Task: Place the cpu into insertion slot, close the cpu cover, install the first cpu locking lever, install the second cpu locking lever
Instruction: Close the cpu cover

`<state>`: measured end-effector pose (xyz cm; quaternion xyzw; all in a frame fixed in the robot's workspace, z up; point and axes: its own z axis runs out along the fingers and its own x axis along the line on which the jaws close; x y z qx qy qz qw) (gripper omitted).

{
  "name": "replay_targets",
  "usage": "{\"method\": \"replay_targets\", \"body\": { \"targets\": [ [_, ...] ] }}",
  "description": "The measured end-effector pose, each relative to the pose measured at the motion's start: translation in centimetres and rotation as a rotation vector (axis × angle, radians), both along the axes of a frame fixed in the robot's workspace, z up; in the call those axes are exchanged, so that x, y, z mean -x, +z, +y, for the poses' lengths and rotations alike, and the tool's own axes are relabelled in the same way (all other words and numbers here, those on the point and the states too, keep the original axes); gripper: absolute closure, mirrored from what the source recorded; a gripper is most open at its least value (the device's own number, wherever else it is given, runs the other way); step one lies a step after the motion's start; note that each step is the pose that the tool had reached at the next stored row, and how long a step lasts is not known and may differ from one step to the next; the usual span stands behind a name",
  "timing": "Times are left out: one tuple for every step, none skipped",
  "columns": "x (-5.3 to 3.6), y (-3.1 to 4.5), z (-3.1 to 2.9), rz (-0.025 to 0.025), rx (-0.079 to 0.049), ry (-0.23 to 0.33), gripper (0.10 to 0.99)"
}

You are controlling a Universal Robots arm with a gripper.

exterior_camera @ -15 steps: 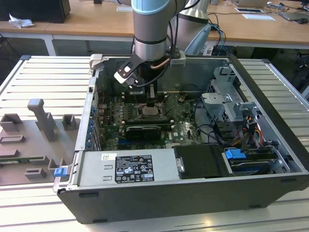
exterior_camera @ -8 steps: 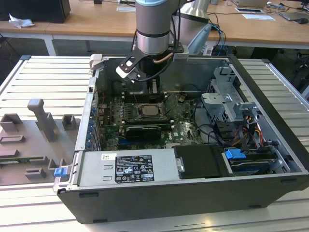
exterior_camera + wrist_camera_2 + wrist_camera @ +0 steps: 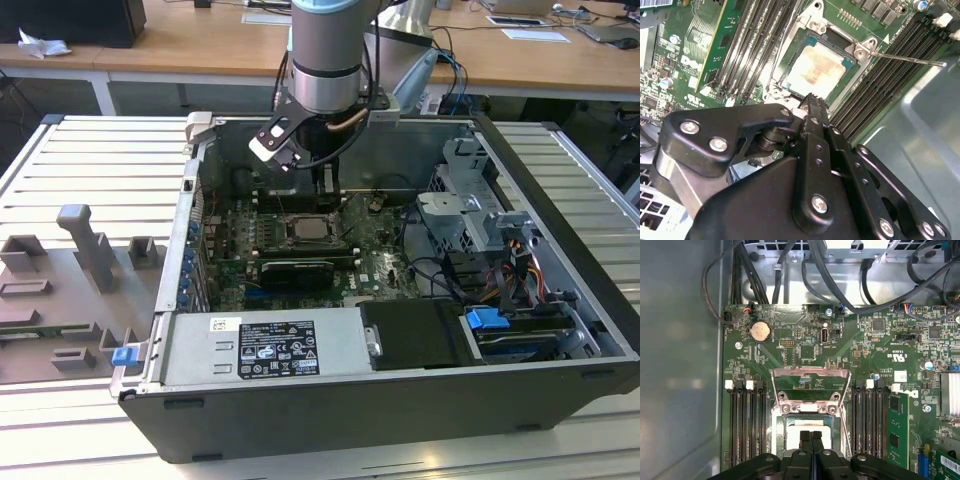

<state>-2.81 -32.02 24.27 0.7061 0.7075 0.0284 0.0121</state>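
Status: small flat square chip with a pale silver-beige metal face, the cpu, lies flat inside the square black-framed insertion slot on the green circuit board. Its edges look parallel to the frame, and I can see no corner riding up. My gripper hangs over the side of the cpu nearest the cover, jaws pressed together with nothing between them. I cannot tell whether the tips touch the chip. The thin silver-grey metal frame plate, the cpu cover, stands open on the same side of the slot, with board visible through its window. One thin bare-steel locking lever sticks out free beside the slot, across the long black memory slots.

Judgement: seating looks done, so closing the cover is the step in hand.

Notes for doing it well:
- Use the closed tips as one blunt pusher.
- Meet the cover on its free bar, not in the window.
- Follow its hinge arc slowly, so it folds down rather than snaps onto the chip.
- Keep the tips off the cpu face and the slot frame.
- Keep the lever out of the cover's path, or the plate may land on it and sit crooked.

Risk: a sideways nudge could shift the chip out of register.
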Motion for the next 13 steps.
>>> {"method": "replay_targets", "body": {
  "targets": [
    [0.0, 0.07, 0.0, -0.0001, 0.0, 0.0, 0.98],
    [0.0, 0.16, 0.0, -0.0002, 0.0, 0.0, 0.98],
    [0.0, 0.29, 0.0, -0.0002, 0.0, 0.0, 0.98],
    [0.0, 0.35, 0.0, -0.0002, 0.0, 0.0, 0.98],
    [-0.01, 0.38, 0.0, -0.0003, 0.0, 0.0, 0.98],
    [-0.08, 0.38, 0.0, -0.0004, 0.0, 0.0, 0.98],
    [-0.21, 0.4, 0.0, -0.0002, 0.001, 0.0, 0.98],
    [-0.28, 0.4, 0.0, -0.0002, 0.001, 0.0, 0.98],
    [-0.34, 0.46, 0.0, 0.0, 0.002, 0.0, 0.98],
    [-0.34, 0.69, 0.0, -0.0002, 0.002, 0.0, 0.98],
    [-0.34, 0.92, 0.0, -0.0002, 0.002, 0.0, 0.98],
    [-0.35, 1.06, 0.0, -0.0002, 0.002, 0.0, 0.98],
    [-0.35, 1.28, 0.0, -0.0002, 0.002, 0.0, 0.98]
  ]
}}
